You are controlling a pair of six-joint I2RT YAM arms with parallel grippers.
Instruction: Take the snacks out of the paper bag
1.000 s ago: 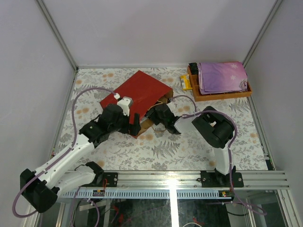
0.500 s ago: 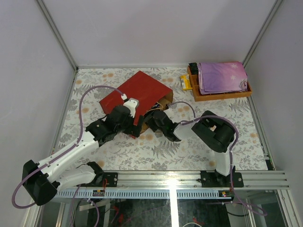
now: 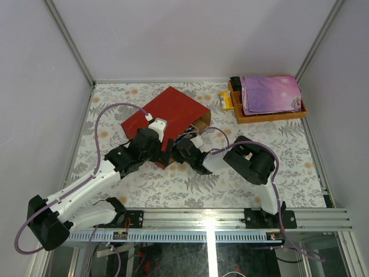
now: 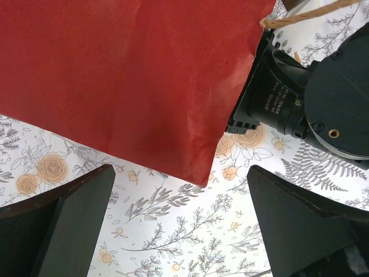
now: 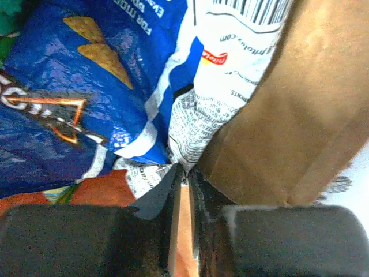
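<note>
The paper bag (image 3: 167, 112) is lying flat on the flowery worktop (image 3: 230, 179), near the middle of the top view. It is sitting cornerwise. Its closed end is pointing to the upper left and its open mouth is facing the lower right, where the brown inside is showing.

The right tool (image 5: 181, 176) is reaching into that mouth. Its fingers are nearly together, and they are pinching the crinkled bottom edge of a blue-and-white pack (image 5: 225, 75). The pack is running up and down in the right wrist view, and its top is being cut off by the frame. Its dark blue part (image 5: 63, 98) with chip pictures is lying to the left. Bits of orange and green are peeking out at the edges, too little to tell what they are. The brown bag wall is filling the right side.

The left tool (image 4: 180, 173) is hanging wide open over the bag's near corner, holding nothing. The left arm is hiding that corner in the top view. The string handle (image 4: 300, 14) is only partly showing.

A wooden tray (image 3: 271, 117) with a purple cloth (image 3: 271, 94) is sitting in the upper right.
</note>
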